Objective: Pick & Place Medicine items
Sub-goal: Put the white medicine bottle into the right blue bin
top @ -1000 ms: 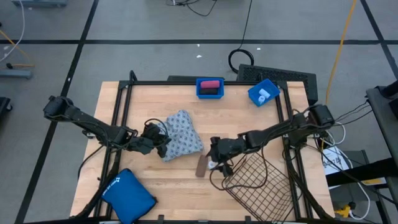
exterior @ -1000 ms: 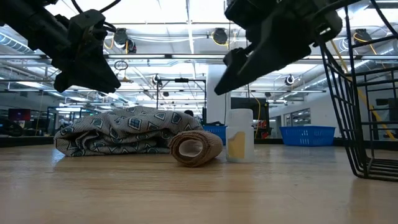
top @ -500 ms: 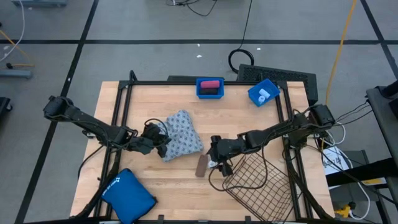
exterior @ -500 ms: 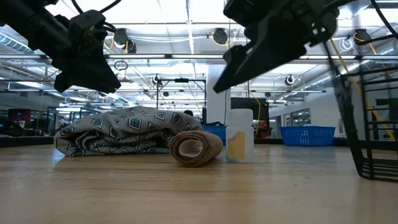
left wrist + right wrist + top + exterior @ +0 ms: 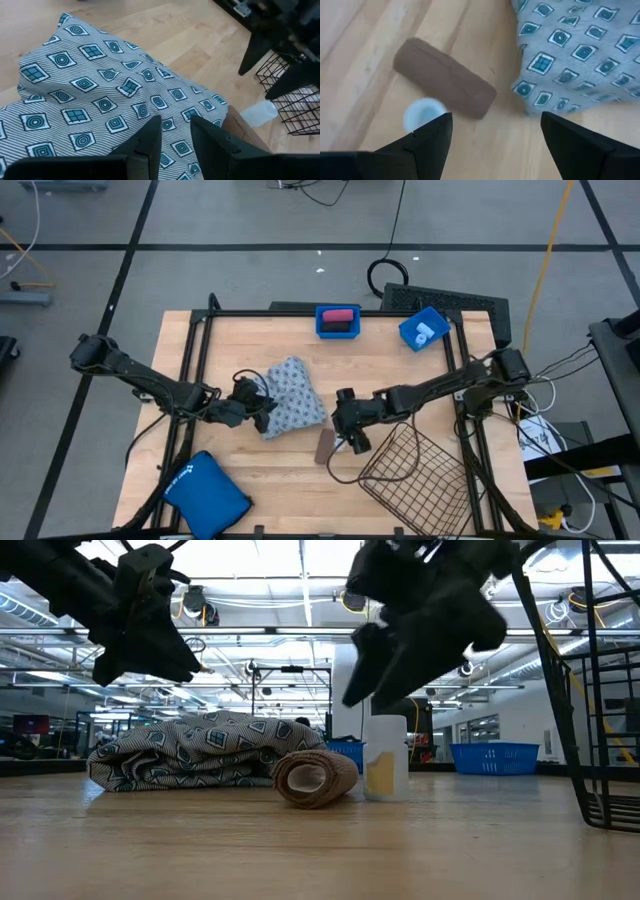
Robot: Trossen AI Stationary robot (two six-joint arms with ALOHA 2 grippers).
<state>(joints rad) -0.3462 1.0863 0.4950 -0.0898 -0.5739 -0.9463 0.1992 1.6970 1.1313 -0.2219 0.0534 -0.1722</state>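
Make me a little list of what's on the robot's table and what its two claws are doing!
table: wooden top
patterned pack: mid-table
brown roll: lying beside the pack
white vial: upright next to the roll
wire basket: front right
blue pouch: front left corner
blue bins: two at the far edge, one with a pink item, one with a white item
left gripper: over the pack, narrow gap, holding nothing
right gripper: open, above the roll and vial
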